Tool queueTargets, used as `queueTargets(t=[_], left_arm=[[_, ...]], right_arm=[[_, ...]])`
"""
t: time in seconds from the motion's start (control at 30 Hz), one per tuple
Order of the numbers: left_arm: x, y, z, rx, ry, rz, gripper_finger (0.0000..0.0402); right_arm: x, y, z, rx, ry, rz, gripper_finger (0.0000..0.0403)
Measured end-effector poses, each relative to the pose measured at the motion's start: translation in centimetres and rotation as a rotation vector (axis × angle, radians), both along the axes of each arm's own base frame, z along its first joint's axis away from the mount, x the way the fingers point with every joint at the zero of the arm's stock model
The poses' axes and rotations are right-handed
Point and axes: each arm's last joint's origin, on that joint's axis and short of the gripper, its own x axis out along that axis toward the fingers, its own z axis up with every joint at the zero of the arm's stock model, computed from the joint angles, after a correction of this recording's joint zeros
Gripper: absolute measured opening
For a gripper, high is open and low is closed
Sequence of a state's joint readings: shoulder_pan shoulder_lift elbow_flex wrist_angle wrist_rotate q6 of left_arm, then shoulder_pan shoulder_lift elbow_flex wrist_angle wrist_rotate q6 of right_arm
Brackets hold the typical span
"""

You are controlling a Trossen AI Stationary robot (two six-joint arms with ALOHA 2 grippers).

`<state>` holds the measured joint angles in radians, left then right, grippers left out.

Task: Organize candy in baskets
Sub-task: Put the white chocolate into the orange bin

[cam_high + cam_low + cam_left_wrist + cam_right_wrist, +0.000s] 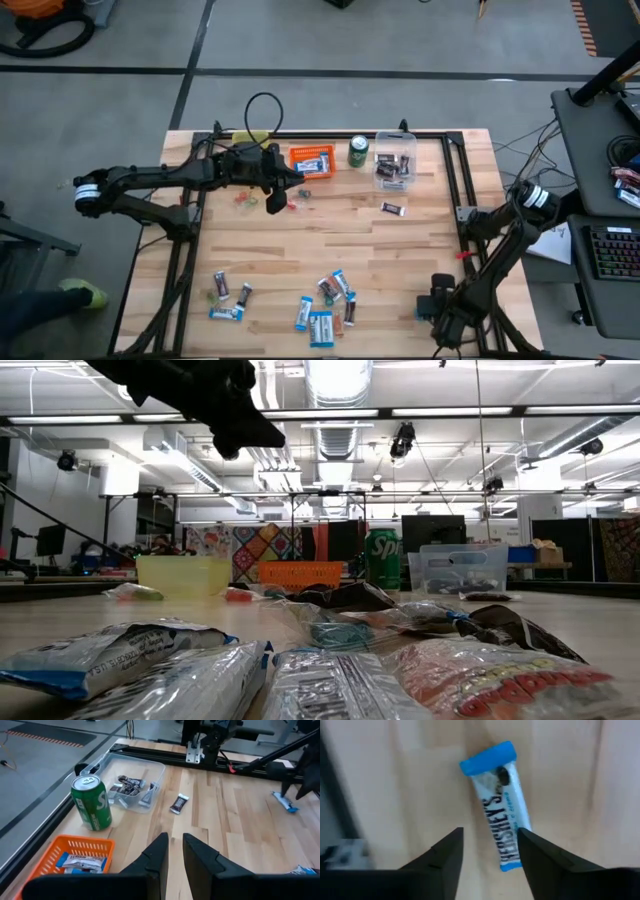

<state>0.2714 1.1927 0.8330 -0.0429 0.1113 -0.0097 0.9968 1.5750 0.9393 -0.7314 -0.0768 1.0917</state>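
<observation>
Right wrist view: open right claw [487, 857] above blue-and-white bar [501, 805].

grey floor [400, 40], ceiling strip lights [335, 380], desk with keyboard [612, 252]

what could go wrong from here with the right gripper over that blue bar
The right gripper hangs open over a blue-and-white bar that lies slanted and mostly ahead of the fingers; closing here may pinch only its end or miss. The left gripper sits near the soda can and orange basket; a careless swing could tip the can.
</observation>
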Motion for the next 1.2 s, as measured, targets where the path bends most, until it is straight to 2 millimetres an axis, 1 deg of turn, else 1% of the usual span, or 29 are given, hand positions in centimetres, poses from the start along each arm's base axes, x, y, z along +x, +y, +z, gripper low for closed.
queueTargets(t=[0.13, 0.3, 0.47, 0.67, 0.87, 1.07, 1.2], left_arm=[[0.0, 0.0, 0.0, 0.000, 0.000, 0.000, 0.0040], [0.0, 0.0, 0.0, 0.000, 0.001, 0.000, 0.0040], [0.0, 0.0, 0.0, -0.001, 0.003, 0.000, 0.0040], [0.0, 0.0, 0.0, -0.001, 0.003, -0.001, 0.0040], [0.0, 0.0, 0.0, -0.001, 0.003, -0.001, 0.0040], [0.0, 0.0, -0.2, -0.002, 0.007, -0.001, 0.0040], [0.0, 0.0, -0.2, -0.002, 0.008, -0.003, 0.0040]], right_arm=[[0.2, 0.0, -0.3, -0.083, 0.013, -0.001, 0.0218], [0.3, -0.2, -0.6, -0.138, -0.041, 0.000, 0.0234], [0.4, -1.0, -0.8, -0.182, -0.049, -0.014, 0.0223], [0.5, -1.3, 0.0, -0.164, -0.064, 0.005, 0.0203], [0.3, -1.7, 0.5, -0.190, -0.077, 0.009, 0.0201], [0.4, -2.2, -0.4, -0.237, -0.078, 0.046, 0.0201], [0.9, -2.1, -1.2, -0.218, -0.095, 0.077, 0.0201]])
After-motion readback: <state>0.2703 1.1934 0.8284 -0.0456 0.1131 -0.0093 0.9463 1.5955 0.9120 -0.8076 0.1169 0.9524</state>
